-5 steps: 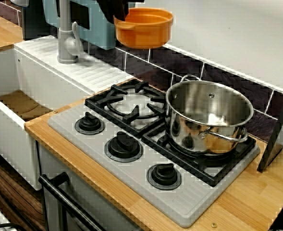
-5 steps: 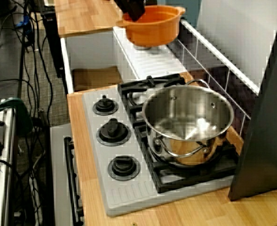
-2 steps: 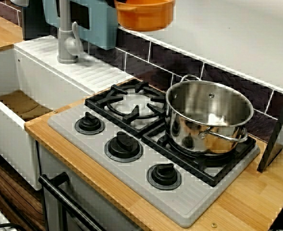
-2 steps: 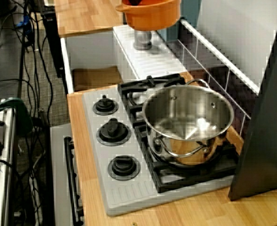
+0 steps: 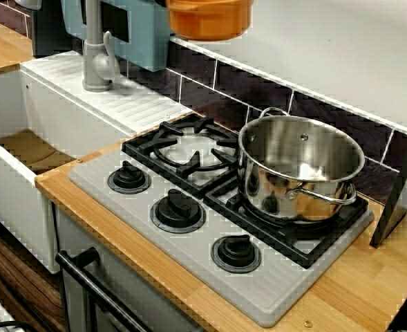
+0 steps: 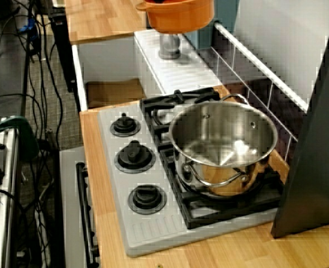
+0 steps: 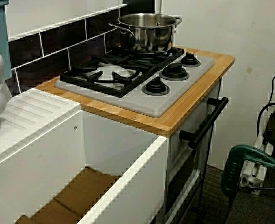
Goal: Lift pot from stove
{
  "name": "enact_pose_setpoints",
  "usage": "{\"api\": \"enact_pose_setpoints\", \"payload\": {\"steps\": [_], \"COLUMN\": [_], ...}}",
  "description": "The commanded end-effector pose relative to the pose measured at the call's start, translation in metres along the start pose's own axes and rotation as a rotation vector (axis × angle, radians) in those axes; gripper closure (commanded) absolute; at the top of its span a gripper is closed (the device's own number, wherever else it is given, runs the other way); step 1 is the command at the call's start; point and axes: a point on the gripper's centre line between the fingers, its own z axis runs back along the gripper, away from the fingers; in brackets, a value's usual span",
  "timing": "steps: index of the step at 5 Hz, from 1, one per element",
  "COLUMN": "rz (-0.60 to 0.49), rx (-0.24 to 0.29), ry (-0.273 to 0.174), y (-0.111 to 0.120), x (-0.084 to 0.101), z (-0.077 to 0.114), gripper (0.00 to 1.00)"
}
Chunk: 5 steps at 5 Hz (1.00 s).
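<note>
We see the orange pot point(image 5: 209, 19) hanging high above the stove point(image 5: 189, 221), while the gripper is cropped out, its grip untellable.

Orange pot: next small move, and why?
Probably just hold, or a slight further rise. The orange pot hangs well above the stove, cropped by the top edge in two views and absent from the third. The left grate is bare; the steel pot sits on the right one. The gripper isn't visible.
</note>
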Motion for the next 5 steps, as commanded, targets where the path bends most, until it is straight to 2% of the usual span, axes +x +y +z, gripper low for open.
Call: {"api": "enact_pose_setpoints", "payload": {"steps": [1, 5], "rz": [0.003, 0.01], "rx": [0.018, 0.01], "ry": [0.054, 0.052], "y": [0.0041, 0.0095], "x": [-0.0089, -0.0101], "z": [0.0208, 0.0214], "gripper": [1.0, 1.0]}}
